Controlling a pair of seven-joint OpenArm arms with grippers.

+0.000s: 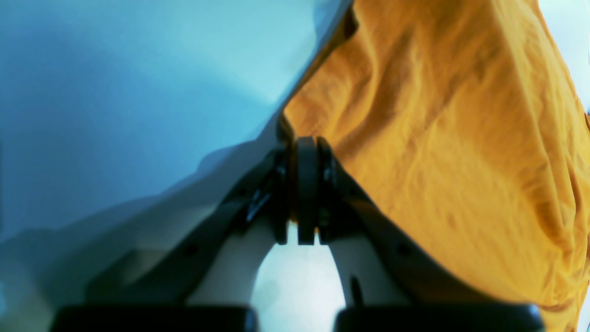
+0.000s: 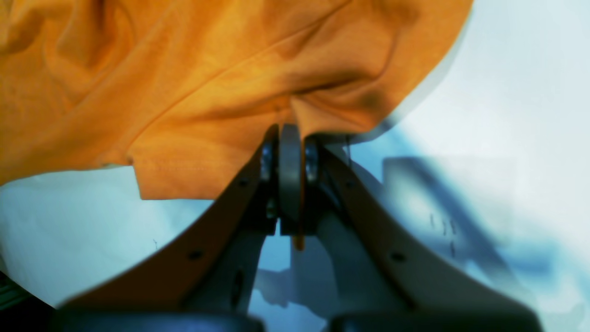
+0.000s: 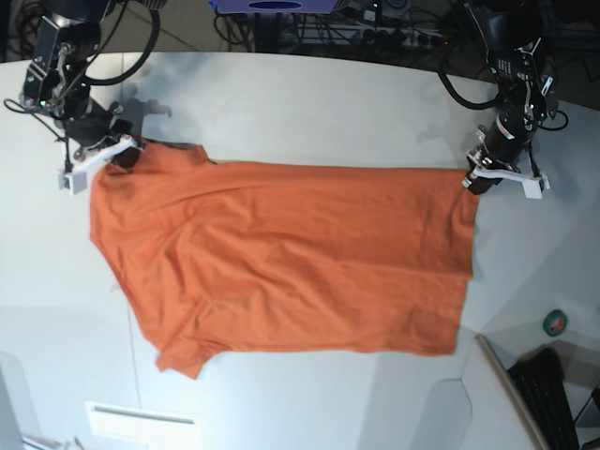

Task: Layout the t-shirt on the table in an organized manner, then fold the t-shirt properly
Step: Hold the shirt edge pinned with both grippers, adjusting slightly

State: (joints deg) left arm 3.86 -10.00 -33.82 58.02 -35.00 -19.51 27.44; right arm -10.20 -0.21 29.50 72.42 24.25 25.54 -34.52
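Left pincer (image 1: 306, 152) pressed shut, dark fingers (image 1: 308, 184) together, pinching the edge of the orange t-shirt (image 1: 438, 138). Cloth spread rightward in soft wrinkles, filling the upper right. Pale desk (image 1: 115, 92) to the left, shadowed beside the fingers.

Robotics lab bench.
Tangled cables (image 3: 375, 28) are seen behind the table (image 3: 309, 103); a keyboard (image 3: 553, 394) lies beside it.

one t-shirt (image 3: 291, 262), one table (image 3: 309, 112), two pincers
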